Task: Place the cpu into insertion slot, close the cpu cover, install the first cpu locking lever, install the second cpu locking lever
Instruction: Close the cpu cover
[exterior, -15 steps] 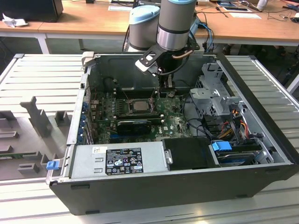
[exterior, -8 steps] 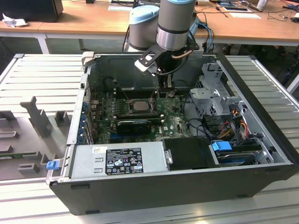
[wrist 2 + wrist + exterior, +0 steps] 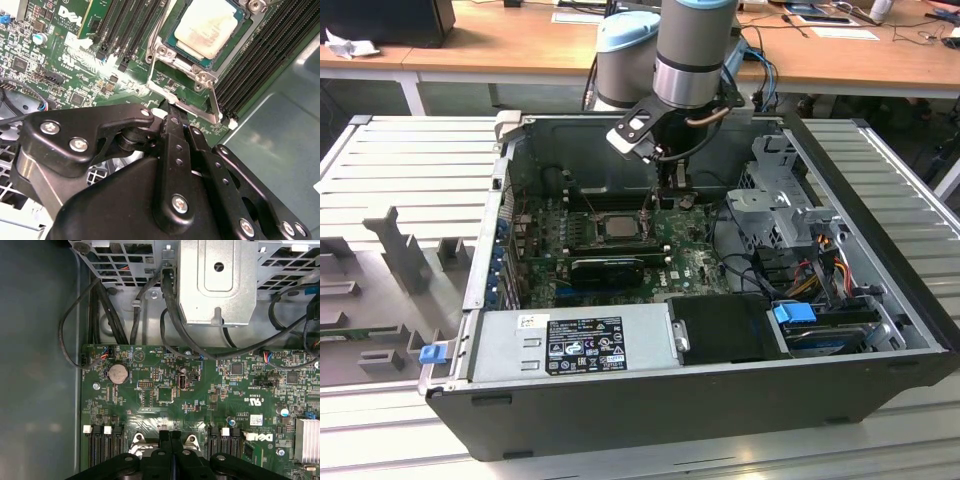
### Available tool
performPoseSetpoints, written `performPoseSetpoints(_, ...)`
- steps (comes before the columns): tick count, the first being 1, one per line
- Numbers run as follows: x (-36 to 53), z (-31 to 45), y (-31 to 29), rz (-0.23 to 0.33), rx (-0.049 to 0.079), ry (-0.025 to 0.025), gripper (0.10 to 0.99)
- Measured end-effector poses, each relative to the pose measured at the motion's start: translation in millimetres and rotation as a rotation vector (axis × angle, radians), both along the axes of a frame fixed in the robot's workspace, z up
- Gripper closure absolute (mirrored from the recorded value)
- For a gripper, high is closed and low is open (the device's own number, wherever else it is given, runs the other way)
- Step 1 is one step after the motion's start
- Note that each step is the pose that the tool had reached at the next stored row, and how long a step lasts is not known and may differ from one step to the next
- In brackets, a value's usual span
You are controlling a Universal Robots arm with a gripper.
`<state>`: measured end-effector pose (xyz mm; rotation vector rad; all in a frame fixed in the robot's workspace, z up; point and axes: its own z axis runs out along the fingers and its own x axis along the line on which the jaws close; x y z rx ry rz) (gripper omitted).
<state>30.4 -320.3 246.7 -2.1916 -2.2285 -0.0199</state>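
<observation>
My jaws pressed together above the motherboard (image 3: 210, 405).
The cpu (image 3: 209, 26) lies framed by the lowered cpu cover (image 3: 172, 56); my closed tips sit just beside a silver locking lever (image 3: 215, 102).

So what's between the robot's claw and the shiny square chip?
In the second wrist view, a silver frame, a thin metal lever and a strip of green board lie between the gripper and the cpu.
</observation>
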Motion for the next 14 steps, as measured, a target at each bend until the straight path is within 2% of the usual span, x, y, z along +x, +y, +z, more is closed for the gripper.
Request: performPoseSetpoints(14,-4.0,0.0,0.0,0.0,0.0,0.0,0.98)
